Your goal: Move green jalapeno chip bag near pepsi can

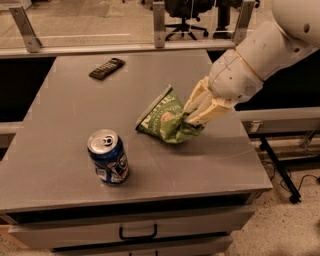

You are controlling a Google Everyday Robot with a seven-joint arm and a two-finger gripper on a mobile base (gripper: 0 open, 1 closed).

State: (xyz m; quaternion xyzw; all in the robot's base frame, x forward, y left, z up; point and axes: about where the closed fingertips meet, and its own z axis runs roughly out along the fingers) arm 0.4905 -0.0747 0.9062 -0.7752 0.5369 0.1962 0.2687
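Grey table [60,125] fills most of my view. The gripper [194,116] sits over its right half, toward the front. Dark wrapped snack bar lies flat on the far left part of the top, set at an angle. Under the front edge I see a drawer [70,235] with a black handle [138,233]. Behind the table there is a rail with upright metal posts [159,22], and an office chair [186,15] beyond it. Right of the table, a black stand leg [279,167] rests on speckled floor [285,232].

green jalapeno chip bag [162,118] lettering: unreadable | pincer [194,118]: letting go of bag
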